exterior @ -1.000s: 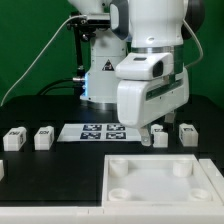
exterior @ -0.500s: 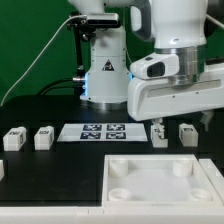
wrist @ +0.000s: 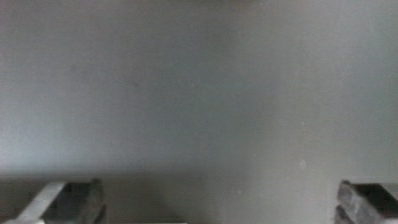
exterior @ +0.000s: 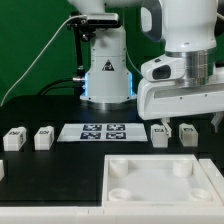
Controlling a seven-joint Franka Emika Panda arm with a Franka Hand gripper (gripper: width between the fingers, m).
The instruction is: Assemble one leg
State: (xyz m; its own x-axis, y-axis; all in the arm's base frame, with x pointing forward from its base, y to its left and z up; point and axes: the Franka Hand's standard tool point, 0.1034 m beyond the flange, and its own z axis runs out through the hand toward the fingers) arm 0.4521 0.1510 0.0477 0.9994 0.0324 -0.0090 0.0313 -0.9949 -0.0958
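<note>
My gripper (exterior: 188, 121) hangs empty, fingers spread wide, above the leg (exterior: 187, 133), the farther of two off the marker board's (exterior: 100, 131) exterior-view right end; I judge an off-centre descent could topple it or nudge the neighbouring leg (exterior: 160, 136).

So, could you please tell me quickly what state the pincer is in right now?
Pincer: open wide, holding nothing.
</note>
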